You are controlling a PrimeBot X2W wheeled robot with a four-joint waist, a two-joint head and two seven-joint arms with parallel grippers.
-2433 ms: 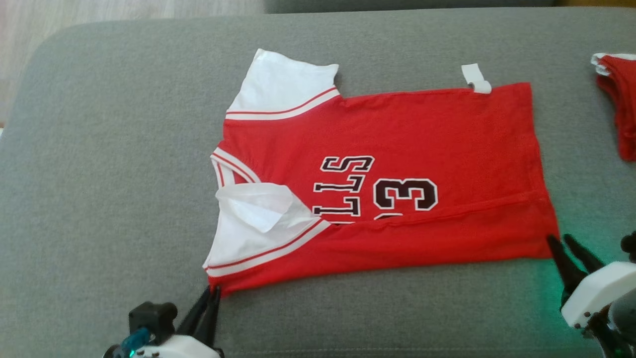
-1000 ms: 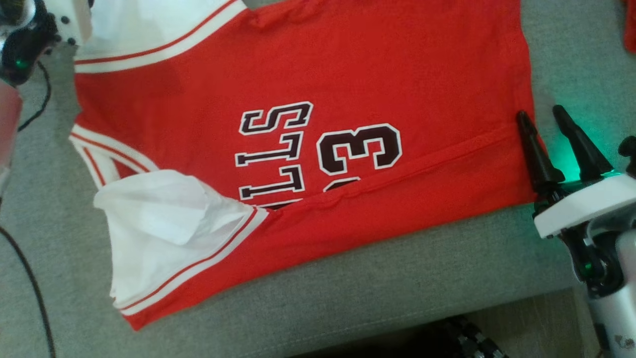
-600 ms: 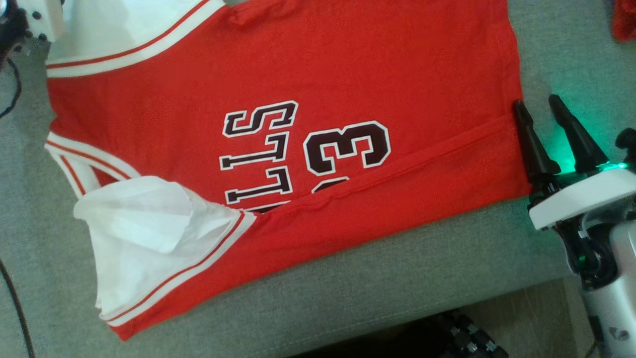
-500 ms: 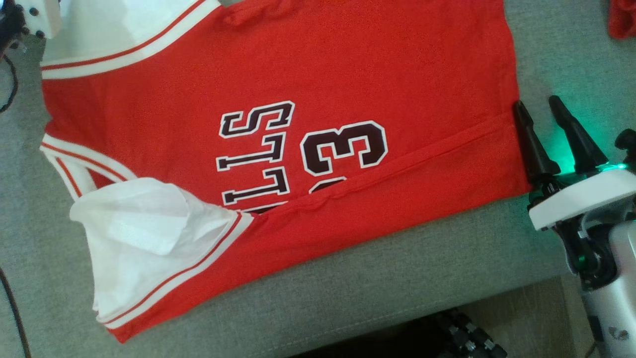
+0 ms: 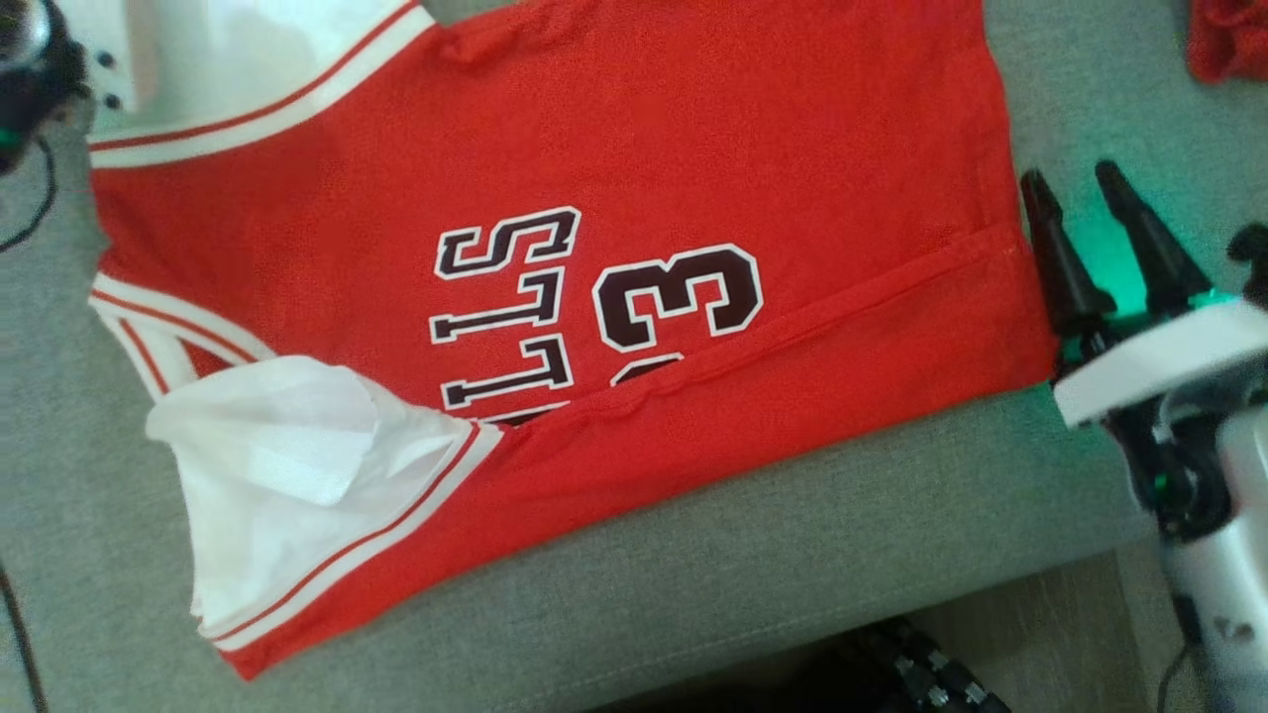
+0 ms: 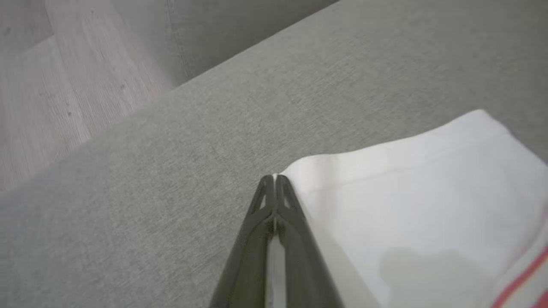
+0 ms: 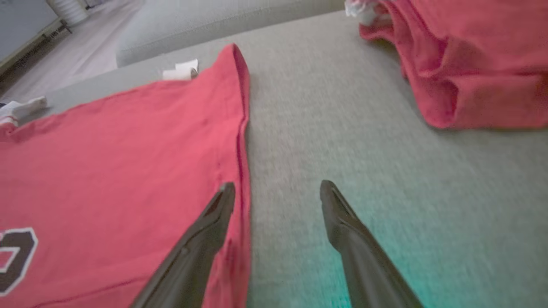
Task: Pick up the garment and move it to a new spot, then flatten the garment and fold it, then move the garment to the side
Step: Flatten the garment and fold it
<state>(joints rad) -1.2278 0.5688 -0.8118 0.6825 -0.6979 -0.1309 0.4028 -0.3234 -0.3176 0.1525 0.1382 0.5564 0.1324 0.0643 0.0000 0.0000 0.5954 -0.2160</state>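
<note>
Well, the red jersey lies flat near the grey cushion's front edge. The left wrist view shows the left end effector together, seemingly pinching the white sleeve corner. The right end effector is apart, straddling the hem, with bare cushion beyond. Another red garment is cut off at the far-right corner.

Below me the grey cushion holds 2 things: a red jersey mid-frame, a red cloth upper right.
</note>
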